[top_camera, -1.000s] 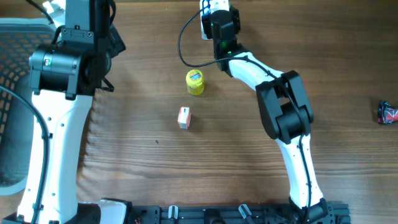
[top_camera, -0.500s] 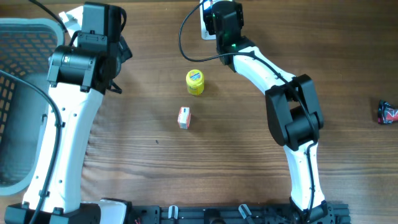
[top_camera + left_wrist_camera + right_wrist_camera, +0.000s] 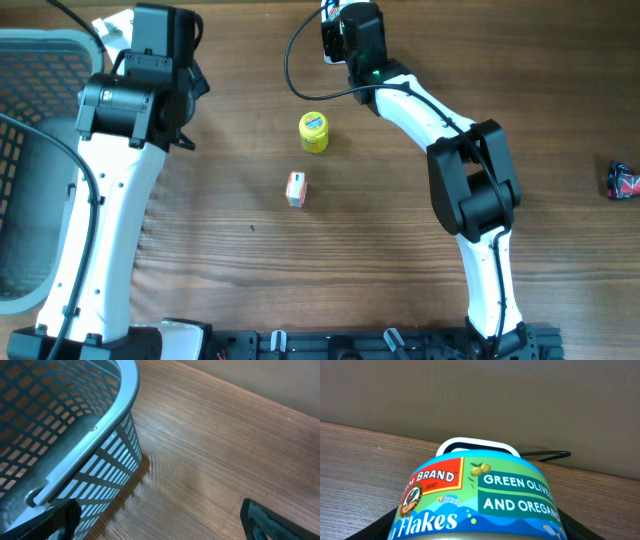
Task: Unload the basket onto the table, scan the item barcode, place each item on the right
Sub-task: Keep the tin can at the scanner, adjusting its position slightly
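Observation:
A tin (image 3: 480, 495) with a green and blue label reading "Flakes" and "Green olives and oregano" fills the right wrist view. My right gripper (image 3: 482, 532) is shut on it, a black finger at each side. Just behind the tin a white rounded scanner (image 3: 475, 445) with a black cable (image 3: 547, 454) sits against the back wall. From overhead the right gripper (image 3: 350, 28) is at the table's far edge and hides the tin. My left gripper (image 3: 160, 522) is open over bare wood beside the basket, holding nothing.
A grey mesh basket (image 3: 75, 435) stands at the far left (image 3: 30, 60). A yellow jar (image 3: 313, 131) and a small orange box (image 3: 296, 188) rest mid-table. A red and black packet (image 3: 624, 181) lies at the right edge.
The left arm has swung to the right and uncovered more of the basket. The right gripper has turned the tin a little in front of the scanner.

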`<state>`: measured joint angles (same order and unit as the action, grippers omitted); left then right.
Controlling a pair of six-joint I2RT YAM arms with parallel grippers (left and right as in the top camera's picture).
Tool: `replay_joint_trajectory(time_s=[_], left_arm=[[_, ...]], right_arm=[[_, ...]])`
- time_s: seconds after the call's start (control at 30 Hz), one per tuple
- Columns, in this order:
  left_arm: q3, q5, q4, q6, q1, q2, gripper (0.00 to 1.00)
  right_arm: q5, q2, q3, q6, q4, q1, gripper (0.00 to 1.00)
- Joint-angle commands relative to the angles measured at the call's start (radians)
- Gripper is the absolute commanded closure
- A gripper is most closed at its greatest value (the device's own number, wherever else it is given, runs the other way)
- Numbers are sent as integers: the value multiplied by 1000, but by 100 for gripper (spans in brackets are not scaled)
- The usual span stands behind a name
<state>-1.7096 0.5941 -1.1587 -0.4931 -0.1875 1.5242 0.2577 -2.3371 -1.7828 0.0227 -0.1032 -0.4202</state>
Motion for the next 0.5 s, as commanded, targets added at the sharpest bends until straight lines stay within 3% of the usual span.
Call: replay_joint_trajectory(time_s=[0.0, 0.2, 0.47], left_arm=[[4, 25, 2, -16, 5, -3, 0], [4, 26, 0, -16, 5, -3, 0], [4, 29, -1, -16, 5, -3, 0]], right_arm=[[-17, 39, -7, 11, -8, 0, 47], [-48, 41, -7, 4, 5, 1, 49], [-46, 100, -7, 7, 177, 1, 49]])
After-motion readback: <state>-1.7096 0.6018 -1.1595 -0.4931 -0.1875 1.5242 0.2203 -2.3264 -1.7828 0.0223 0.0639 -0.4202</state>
